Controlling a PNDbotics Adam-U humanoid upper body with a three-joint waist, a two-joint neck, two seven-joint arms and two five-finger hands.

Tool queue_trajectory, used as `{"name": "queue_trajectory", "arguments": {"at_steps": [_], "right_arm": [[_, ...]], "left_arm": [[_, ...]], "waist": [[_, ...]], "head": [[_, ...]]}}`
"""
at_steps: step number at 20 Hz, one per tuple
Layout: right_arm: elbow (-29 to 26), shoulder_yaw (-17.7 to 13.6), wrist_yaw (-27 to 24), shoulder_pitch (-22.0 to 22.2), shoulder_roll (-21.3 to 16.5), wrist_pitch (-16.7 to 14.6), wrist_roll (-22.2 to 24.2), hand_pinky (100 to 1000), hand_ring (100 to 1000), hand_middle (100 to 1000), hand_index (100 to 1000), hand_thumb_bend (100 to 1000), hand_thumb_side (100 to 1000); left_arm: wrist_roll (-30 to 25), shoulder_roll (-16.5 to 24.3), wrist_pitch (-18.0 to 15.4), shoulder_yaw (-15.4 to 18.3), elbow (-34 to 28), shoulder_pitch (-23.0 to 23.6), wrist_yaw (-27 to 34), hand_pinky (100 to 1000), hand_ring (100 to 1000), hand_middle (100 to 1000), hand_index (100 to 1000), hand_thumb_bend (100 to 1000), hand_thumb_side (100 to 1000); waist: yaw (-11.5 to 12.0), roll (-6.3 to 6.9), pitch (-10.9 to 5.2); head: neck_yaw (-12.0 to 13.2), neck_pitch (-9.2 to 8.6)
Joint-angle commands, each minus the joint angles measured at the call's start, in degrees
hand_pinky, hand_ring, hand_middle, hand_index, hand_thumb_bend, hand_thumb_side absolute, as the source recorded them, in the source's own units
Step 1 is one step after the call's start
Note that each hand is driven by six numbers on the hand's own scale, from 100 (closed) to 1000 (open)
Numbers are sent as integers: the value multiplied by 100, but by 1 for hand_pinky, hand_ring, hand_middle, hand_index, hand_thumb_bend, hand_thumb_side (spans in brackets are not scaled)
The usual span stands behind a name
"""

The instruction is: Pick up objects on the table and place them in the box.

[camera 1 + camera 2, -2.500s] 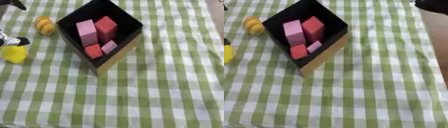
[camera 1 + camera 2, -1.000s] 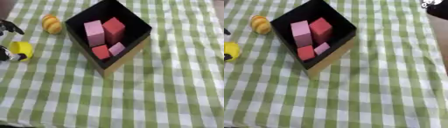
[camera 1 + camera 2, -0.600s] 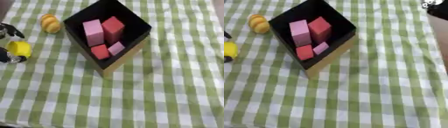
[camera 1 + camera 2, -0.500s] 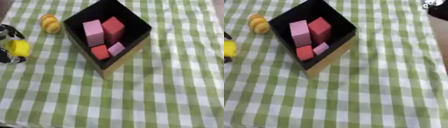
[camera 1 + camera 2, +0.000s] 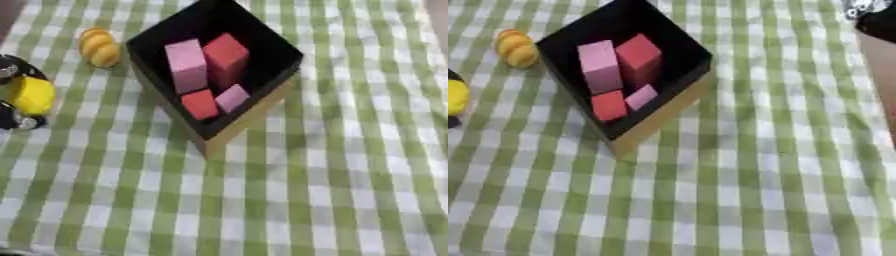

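Robot's left hand (image 5: 12, 100), fingers clamped on yellow rounded plastic object (image 5: 32, 94), held well left of black open cardboard box (image 5: 271, 45) w/ pink & red blocks inside, presumably bc it goes in next.

green-and-white checked tablecloth (image 5: 332, 165) — covering table

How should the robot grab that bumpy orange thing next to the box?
Probably from above, fingers closing across the narrow middle of the orange thing. It lies long and rounded on the cloth, clear of the box, so both sides look free. The left hand is nearest but holds a yellow object.
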Motion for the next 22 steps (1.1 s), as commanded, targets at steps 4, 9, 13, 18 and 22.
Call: {"name": "queue_trajectory", "arguments": {"at_steps": [4, 9, 13, 18, 22], "right_arm": [[-87, -95, -38, -9, -115, 11, -15, 787, 698, 602, 847, 100, 517], [-87, -94, -37, 6, -120, 12, -11, 788, 698, 601, 847, 100, 523], [-87, -90, -34, 20, -128, 16, -3, 788, 697, 601, 847, 100, 525], [-87, -89, -35, 21, -136, 13, 3, 788, 697, 600, 847, 100, 522], [-87, -89, -37, -4, -158, 0, 1, 788, 697, 600, 846, 100, 511]], "left_arm": [[33, 155, 72, 89, -211, -47, 106, 830, 769, 716, 814, 197, 202], [-10, 219, 166, 171, -473, -76, 91, 828, 769, 722, 818, 173, 182], [-108, 270, 196, 190, -663, -117, 52, 823, 766, 717, 816, 223, 190], [-124, 262, 178, 209, -938, -237, 7, 816, 757, 702, 804, 162, 134], [-168, 183, 85, 142, -1214, -519, -22, 804, 732, 662, 774, 134, 108]], "waist": [[-8, 32, -110], [-14, 63, -131], [-7, 105, -157], [-9, 158, -199], [-11, 203, -237]], "head": [[0, -36], [-20, -27], [-26, -13], [-58, 1], [-123, 41]]}}
